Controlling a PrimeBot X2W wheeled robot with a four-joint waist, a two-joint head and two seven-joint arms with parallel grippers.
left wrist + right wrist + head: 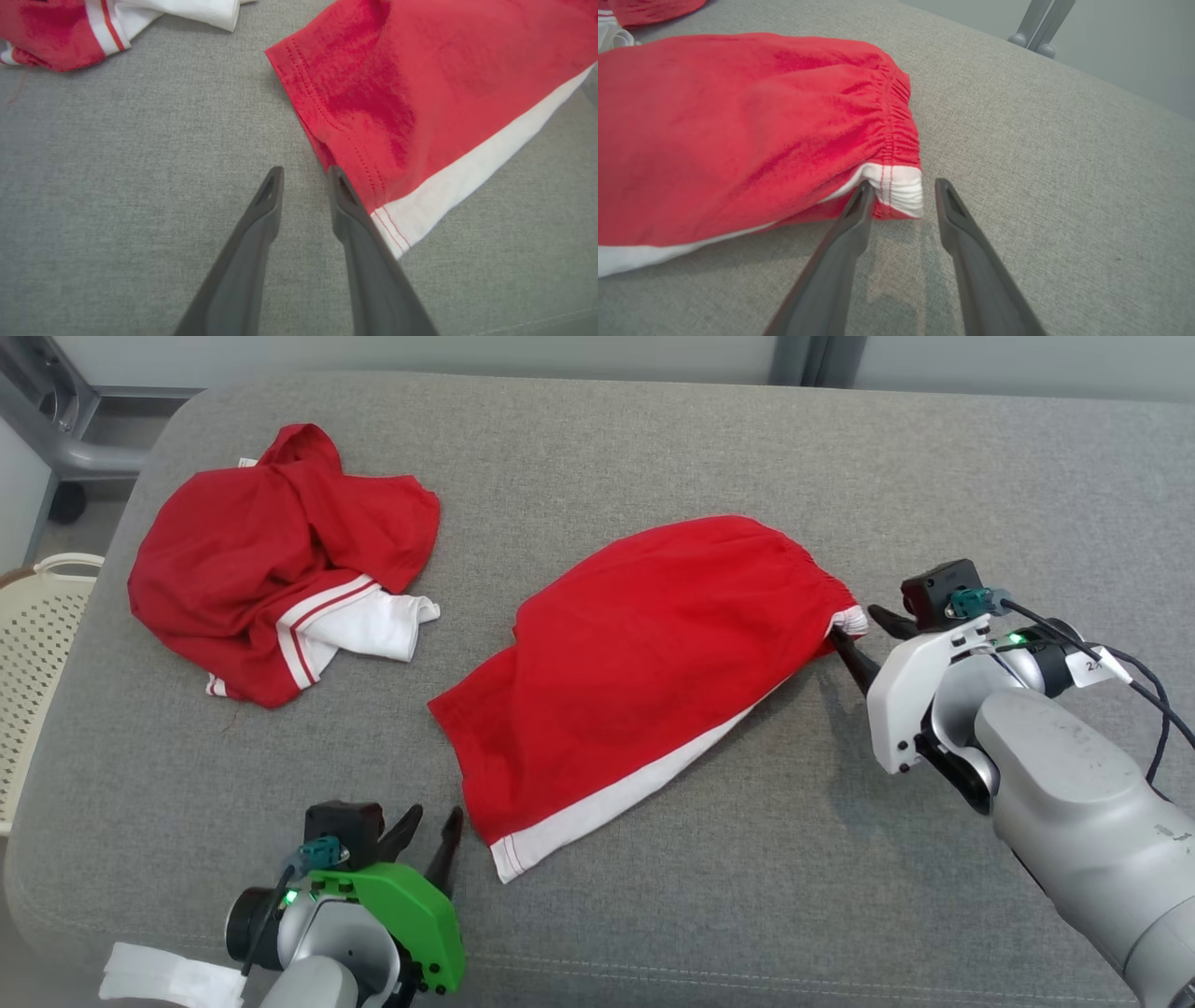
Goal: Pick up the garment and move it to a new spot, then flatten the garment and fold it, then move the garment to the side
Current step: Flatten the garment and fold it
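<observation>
Two red pieces of clothing are lying on the grey cloth-covered table [653, 439]. Of these, the garment [644, 663], a pair of red shorts with a white side stripe, is lying spread fairly flat near the middle of the table. It is slanting from its gathered waistband [896, 121] at the robot's farther right down to its hem [327, 126] at the nearer left. The crumpled garment [271, 560], red with white trim, is sitting well apart from it toward the far left corner. A pale perforated basket [37, 644] is standing beyond the table's left edge.

The left tool [432, 817] is pointing along the table just beside the hem's near corner. Its two dark fingers are standing partly apart with bare table between them and nothing in their hold; in the left wrist view one finger is showing right at the cloth's edge. The right tool [854, 621] is pointing at the white corner of the waistband, its fingers likewise parted. One fingertip is touching the fabric while the white corner is lying at the mouth of the gap, not pinched.
</observation>
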